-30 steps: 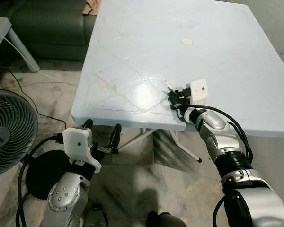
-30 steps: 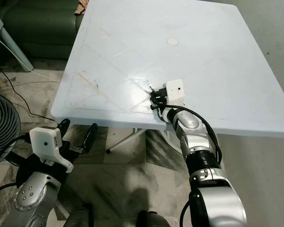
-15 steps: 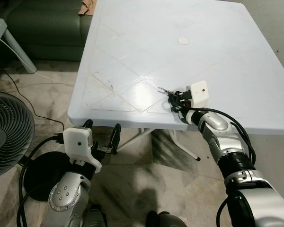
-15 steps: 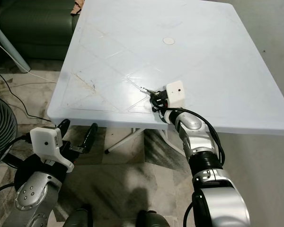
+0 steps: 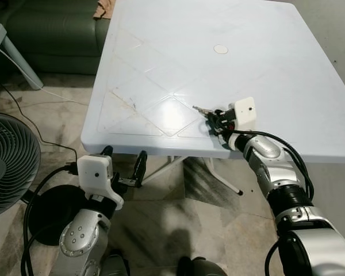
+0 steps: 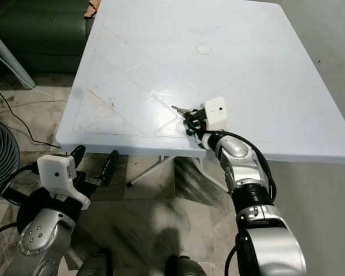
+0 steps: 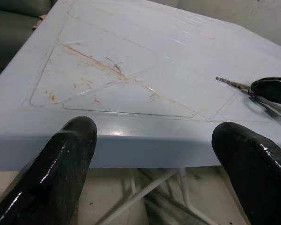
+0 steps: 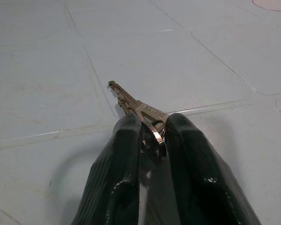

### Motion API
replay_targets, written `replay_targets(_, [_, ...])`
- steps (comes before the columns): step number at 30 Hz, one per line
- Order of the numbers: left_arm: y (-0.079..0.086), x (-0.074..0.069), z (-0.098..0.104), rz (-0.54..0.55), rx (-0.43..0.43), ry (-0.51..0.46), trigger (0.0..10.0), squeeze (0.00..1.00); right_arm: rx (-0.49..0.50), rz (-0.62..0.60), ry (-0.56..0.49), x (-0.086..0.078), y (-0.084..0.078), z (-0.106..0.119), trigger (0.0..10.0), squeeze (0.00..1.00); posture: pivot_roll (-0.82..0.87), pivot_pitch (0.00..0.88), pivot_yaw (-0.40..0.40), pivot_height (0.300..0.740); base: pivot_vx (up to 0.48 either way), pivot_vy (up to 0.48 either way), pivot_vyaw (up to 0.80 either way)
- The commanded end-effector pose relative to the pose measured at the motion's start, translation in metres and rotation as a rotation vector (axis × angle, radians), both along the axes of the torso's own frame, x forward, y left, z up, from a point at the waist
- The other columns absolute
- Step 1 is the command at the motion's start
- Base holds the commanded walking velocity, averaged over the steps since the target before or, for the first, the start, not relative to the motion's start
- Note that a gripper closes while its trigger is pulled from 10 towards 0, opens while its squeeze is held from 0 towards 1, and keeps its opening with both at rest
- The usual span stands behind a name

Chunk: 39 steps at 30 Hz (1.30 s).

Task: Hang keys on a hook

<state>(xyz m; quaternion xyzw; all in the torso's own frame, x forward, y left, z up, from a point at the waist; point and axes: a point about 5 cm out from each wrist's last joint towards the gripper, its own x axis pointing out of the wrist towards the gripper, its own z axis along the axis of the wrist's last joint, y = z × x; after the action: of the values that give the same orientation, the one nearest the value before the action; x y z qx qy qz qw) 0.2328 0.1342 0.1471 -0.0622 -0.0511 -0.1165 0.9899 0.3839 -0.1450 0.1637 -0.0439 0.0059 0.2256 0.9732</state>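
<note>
A set of keys (image 8: 139, 108) lies low over the near part of a white plastic table (image 5: 178, 52), pinched by its ring between the two black fingers of the robot's right gripper (image 8: 150, 133), with two brass-coloured key blades sticking out past the fingertips toward the table's left side. The right gripper is closed on the keys, its fingers (image 8: 123, 154) pressed in from either side of the ring; whether the blade tips touch the tabletop cannot be told. From the head camera the right arm reaches in over the table's near edge, a white camera box on its wrist, the key blades showing as a thin sliver (image 5: 200, 108) just beyond the fingers. The left gripper (image 5: 123, 167) hangs below the table's near edge, its two fingers (image 7: 65, 154) spread wide apart and holding nothing, pointing at the table's rim. The tabletop carries a diamond pattern of grooves, brownish scuffs near its left front corner and a small round plug (image 5: 221, 49) near the centre. A standing fan (image 5: 8, 164) is on the tiled floor to the robot's left, and a dark green sofa (image 5: 52, 29) sits beyond the table's left side.
</note>
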Motion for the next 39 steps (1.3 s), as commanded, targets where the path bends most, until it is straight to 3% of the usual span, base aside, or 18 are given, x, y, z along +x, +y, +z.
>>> replay_targets(1, [-0.001, -0.001, -0.003, -0.002, -0.001, 0.012, 10.0, 0.00, 0.004, -0.009, 0.007, -0.001, -0.006, -0.002, 0.2, 0.00, 0.08, 0.260, -0.105, 0.732, 0.000, 0.000, 0.00])
replay_targets(2, [-0.001, -0.001, -0.003, -0.002, -0.002, 0.012, 10.0, 0.00, 0.000, -0.010, 0.001, -0.001, -0.006, -0.002, 0.0, 0.00, 0.08, 0.260, -0.105, 0.732, 0.000, 0.000, 0.00])
replay_targets(3, [-0.001, -0.001, -0.003, -0.002, -0.003, 0.011, 10.0, 0.00, -0.002, -0.012, 0.000, -0.001, -0.007, -0.002, 1.5, 0.00, 0.08, 0.259, -0.105, 0.732, 0.000, 0.000, 0.00])
replay_targets(4, [-0.001, -0.001, -0.003, -0.002, -0.003, 0.011, 10.0, 0.00, -0.002, -0.012, 0.000, -0.001, -0.007, -0.002, 1.5, 0.00, 0.08, 0.259, -0.105, 0.732, 0.000, 0.000, 0.00])
replay_targets(5, [-0.001, -0.001, -0.003, -0.002, -0.002, 0.011, 10.0, 0.00, -0.006, -0.016, 0.001, -0.001, -0.009, -0.003, 4.0, 0.00, 0.08, 0.259, -0.105, 0.732, 0.000, 0.000, 0.00])
replay_targets(7, [-0.001, -0.001, -0.003, -0.002, -0.003, 0.011, 10.0, 0.00, -0.007, -0.016, 0.001, -0.001, -0.009, -0.003, 3.9, 0.00, 0.08, 0.259, -0.105, 0.732, 0.000, 0.000, 0.00])
replay_targets(8, [-0.002, -0.001, -0.003, -0.004, -0.004, 0.011, 10.0, 0.00, -0.008, -0.014, 0.003, -0.002, -0.010, -0.003, 4.7, 0.00, 0.08, 0.258, -0.106, 0.732, 0.000, 0.000, 0.00])
replay_targets(10, [-0.002, -0.001, -0.003, -0.004, -0.003, 0.010, 10.0, 0.00, -0.010, -0.014, 0.005, -0.002, -0.011, -0.003, 4.7, 0.00, 0.08, 0.259, -0.106, 0.732, 0.000, 0.000, 0.00])
replay_targets(11, [-0.002, -0.001, -0.003, -0.005, -0.005, 0.010, 10.0, 0.00, -0.013, -0.013, 0.004, -0.002, -0.011, -0.003, 10.0, 0.00, 0.08, 0.259, -0.106, 0.732, 0.000, 0.000, 0.00])
replay_targets(17, [-0.002, -0.001, -0.003, -0.005, -0.007, 0.010, 10.0, 0.00, 0.007, 0.003, 0.035, -0.002, -0.012, -0.006, 10.0, 0.00, 0.08, 0.259, -0.107, 0.732, 0.000, 0.000, 0.00])
replay_targets(18, [-0.002, -0.001, -0.003, -0.005, -0.007, 0.010, 10.0, 0.00, 0.014, -0.006, 0.044, -0.002, -0.013, -0.007, 10.0, 1.00, 0.08, 0.259, -0.107, 0.732, 0.000, 0.000, 0.00])
replay_targets(21, [-0.002, -0.001, -0.003, -0.006, -0.008, 0.010, 10.0, 0.00, -0.005, -0.012, 0.023, -0.002, -0.015, -0.005, 10.0, 1.00, 0.08, 0.260, -0.107, 0.732, 0.000, 0.000, 0.00])
replay_targets(22, [-0.003, -0.001, -0.003, -0.006, -0.009, 0.010, 10.0, 0.00, -0.018, -0.004, 0.011, -0.002, -0.015, -0.004, 10.0, 0.00, 0.08, 0.260, -0.107, 0.732, 0.000, 0.000, 0.00])
replay_targets(36, [-0.003, -0.001, -0.002, -0.005, -0.014, 0.009, 10.0, 0.00, -0.041, 0.028, 0.010, -0.005, -0.021, -0.007, 10.0, 0.00, 0.07, 0.262, -0.108, 0.732, 0.000, 0.000, 0.00])
replay_targets(37, [-0.003, -0.001, -0.002, -0.005, -0.014, 0.008, 10.0, 0.00, -0.038, 0.029, 0.013, -0.005, -0.021, -0.007, 6.5, 0.00, 0.08, 0.261, -0.108, 0.732, 0.000, 0.000, 0.00])
replay_targets(38, [-0.003, -0.001, -0.002, -0.005, -0.014, 0.008, 10.0, 0.00, -0.038, 0.028, 0.014, -0.005, -0.022, -0.007, 6.5, 0.00, 0.08, 0.261, -0.108, 0.732, 0.000, 0.000, 0.00])
replay_targets(39, [-0.003, -0.001, -0.002, -0.005, -0.016, 0.008, 10.0, 0.00, -0.040, 0.026, 0.009, -0.005, -0.022, -0.006, 7.3, 0.00, 0.08, 0.261, -0.108, 0.732, 0.000, 0.000, 0.00])
